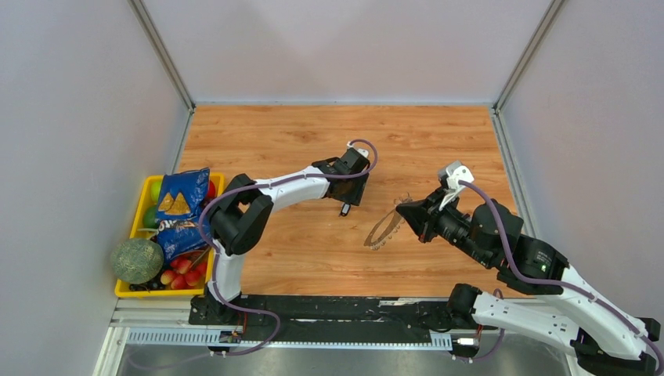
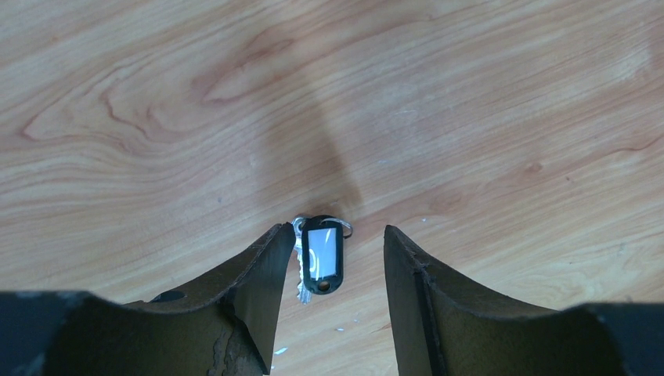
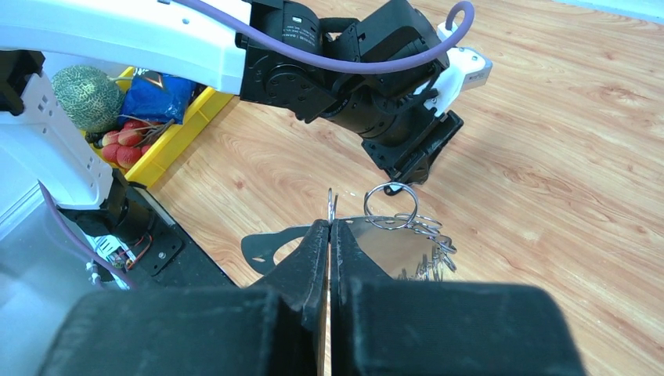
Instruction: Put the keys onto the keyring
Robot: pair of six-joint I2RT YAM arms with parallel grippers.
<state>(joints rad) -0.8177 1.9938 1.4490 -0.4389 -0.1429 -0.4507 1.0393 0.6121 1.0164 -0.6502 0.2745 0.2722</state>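
Key (image 2: 322, 265), black oblong plastic head, is lying between open left fingers (image 2: 258, 298); right fingers (image 3: 309, 252) are pinching thin metal keyring (image 3: 332, 207).

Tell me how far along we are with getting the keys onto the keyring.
Done: the right tool is shut on the keyring, held above the table, small metal pieces hanging from it. In hand: the left tool stands open around a black-headed key lying on the table, not gripped. Left: grasp that key and thread it onto the ring.
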